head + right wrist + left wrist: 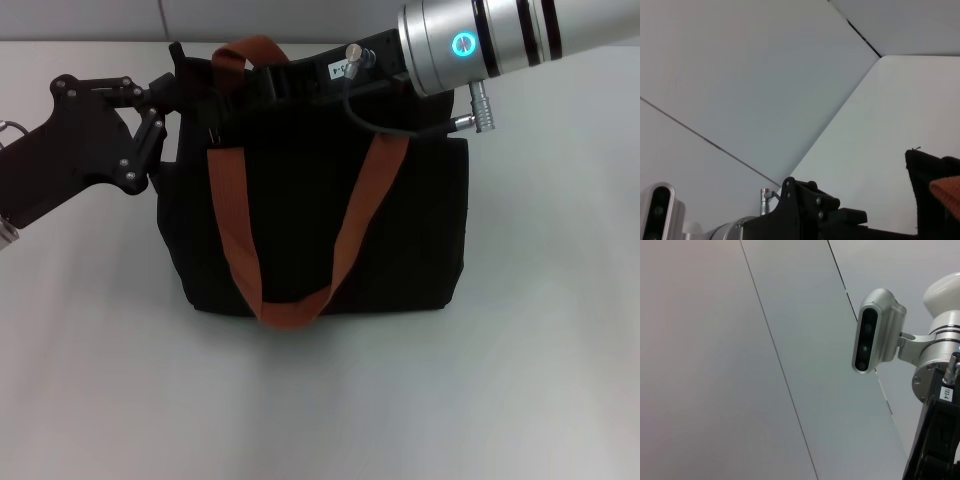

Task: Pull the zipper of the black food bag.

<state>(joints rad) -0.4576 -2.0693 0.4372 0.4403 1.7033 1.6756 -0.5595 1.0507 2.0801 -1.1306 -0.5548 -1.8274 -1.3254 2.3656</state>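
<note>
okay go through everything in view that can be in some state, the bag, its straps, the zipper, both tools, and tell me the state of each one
black food bag: upright on the white table.
near orange strap: hanging down the bag's front in a loop.
zipper: hidden, state unknown.
left tool: at the bag's top left corner.
right tool: over the bag's top edge, fingertips hidden.

A plain white tabletop (320, 400) was seen lit evenly and softly, and it was backed by a pale grey panelled wall (715, 340) that was divided by thin dark seams (780, 370).
</note>
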